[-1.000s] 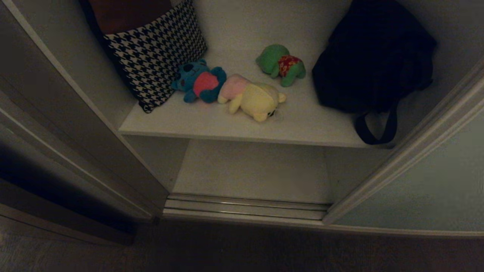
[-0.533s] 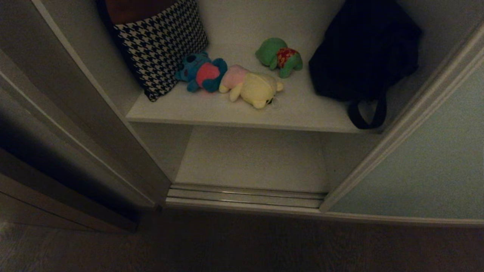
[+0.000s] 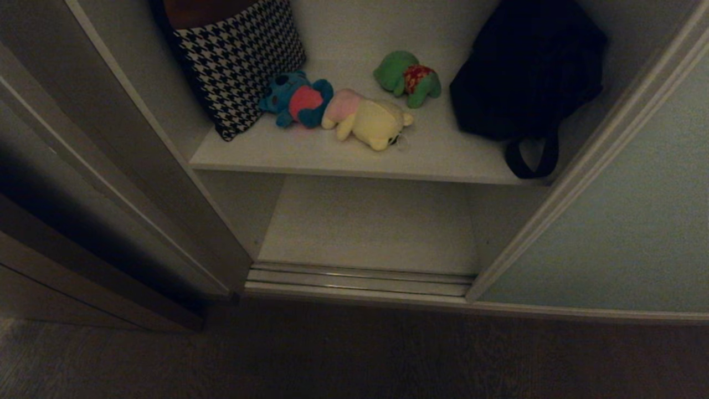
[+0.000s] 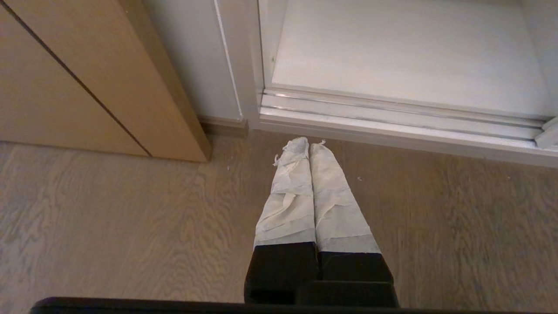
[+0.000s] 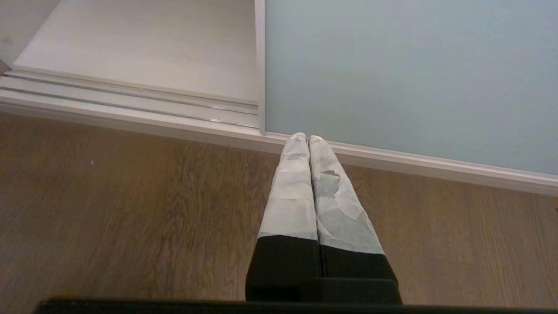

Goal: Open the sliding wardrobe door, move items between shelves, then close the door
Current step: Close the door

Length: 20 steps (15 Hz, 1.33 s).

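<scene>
An open wardrobe is seen from above, its tall matte grey-green sliding door (image 3: 626, 221) with a thin pale metal frame pushed to the right side of the opening. Three small plush toys are laid on the upper off-white shelf (image 3: 310, 158): a blue toy with a pink belly (image 3: 297, 99) is pressed against a cream-yellow toy with a pink part (image 3: 368, 118), while a green toy with a red patch (image 3: 408, 78) is set apart behind them, nearer the back wall. A black-and-white houndstooth cushion (image 3: 238, 61) is propped at the left end of the shelf, touching the blue toy, and a black strapped bag (image 3: 523, 72) is slumped at the right end, its strap hung over the shelf's front edge. The lower off-white shelf (image 3: 371, 227) is shown behind the ribbed metal floor track (image 3: 360, 279).

Neither arm is caught by the head camera. The left hand (image 4: 309, 146), its fingers wrapped in pale tape, is held pressed together over the brown wooden floor (image 4: 109, 226), just before the track and near a tan wooden side panel (image 4: 87, 69). The right hand (image 5: 308, 138) is likewise held closed and empty above the floor, its tips pointed at the bottom frame of the sliding door.
</scene>
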Tool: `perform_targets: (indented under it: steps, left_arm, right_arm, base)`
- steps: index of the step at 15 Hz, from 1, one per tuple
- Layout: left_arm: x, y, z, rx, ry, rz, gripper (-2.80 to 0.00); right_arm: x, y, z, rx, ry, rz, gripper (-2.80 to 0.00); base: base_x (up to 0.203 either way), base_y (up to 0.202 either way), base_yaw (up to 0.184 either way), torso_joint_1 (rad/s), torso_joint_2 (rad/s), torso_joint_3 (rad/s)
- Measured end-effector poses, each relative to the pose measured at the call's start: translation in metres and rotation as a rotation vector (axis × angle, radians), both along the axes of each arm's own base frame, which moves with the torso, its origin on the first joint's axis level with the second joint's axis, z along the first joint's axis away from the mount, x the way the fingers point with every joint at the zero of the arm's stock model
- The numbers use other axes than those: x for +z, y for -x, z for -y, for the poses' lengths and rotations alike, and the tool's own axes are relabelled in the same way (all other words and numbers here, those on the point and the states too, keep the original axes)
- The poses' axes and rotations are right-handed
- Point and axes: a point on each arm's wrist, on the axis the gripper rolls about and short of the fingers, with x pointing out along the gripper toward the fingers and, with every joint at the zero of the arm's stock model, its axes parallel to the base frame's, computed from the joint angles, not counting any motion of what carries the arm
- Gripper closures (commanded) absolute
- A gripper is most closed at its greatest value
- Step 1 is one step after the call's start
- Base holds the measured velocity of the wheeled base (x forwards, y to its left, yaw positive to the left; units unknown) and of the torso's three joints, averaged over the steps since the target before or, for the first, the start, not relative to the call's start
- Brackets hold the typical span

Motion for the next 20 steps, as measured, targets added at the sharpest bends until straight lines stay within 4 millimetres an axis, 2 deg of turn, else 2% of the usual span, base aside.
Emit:
perform_targets:
  steps: [8, 10, 11, 14, 16, 18, 20]
  left_arm:
    - [0.0, 0.0, 0.0, 0.0, 0.0, -0.001, 0.0]
    - [0.0, 0.0, 0.0, 0.0, 0.0, -0.001, 0.0]
    - [0.0, 0.0, 0.0, 0.0, 0.0, -0.001, 0.0]
    - [0.0, 0.0, 0.0, 0.0, 0.0, -0.001, 0.0]
    - [0.0, 0.0, 0.0, 0.0, 0.0, -0.001, 0.0]
    - [0.0, 0.0, 0.0, 0.0, 0.0, -0.001, 0.0]
    - [0.0, 0.0, 0.0, 0.0, 0.0, -0.001, 0.0]
  right_arm:
    - [-0.001, 0.001, 0.0, -0.003, 0.032, -0.042, 0.0]
    - [0.009, 0.006, 0.0, -0.018, 0.037, -0.042, 0.0]
    - [0.023, 0.012, 0.001, -0.025, 0.035, -0.03, 0.0]
    - [0.094, 0.05, 0.0, -0.015, 0.013, 0.059, 0.0]
    - [0.136, 0.076, 0.0, 0.048, -0.003, 0.038, 0.0]
    - [0.173, 0.082, -0.001, 0.137, -0.058, -0.041, 0.0]
    - [0.209, 0.071, 0.0, 0.241, -0.163, -0.079, 0.0]
  base:
    - [0.0, 0.0, 0.0, 0.0, 0.0, 0.0]
    - [0.0, 0.0, 0.0, 0.0, 0.0, 0.0]
    - [0.0, 0.0, 0.0, 0.0, 0.0, 0.0]
    - [0.0, 0.0, 0.0, 0.0, 0.0, 0.0]
    - [0.0, 0.0, 0.0, 0.0, 0.0, 0.0]
    - [0.0, 0.0, 0.0, 0.0, 0.0, 0.0]
    - [0.0, 0.0, 0.0, 0.0, 0.0, 0.0]
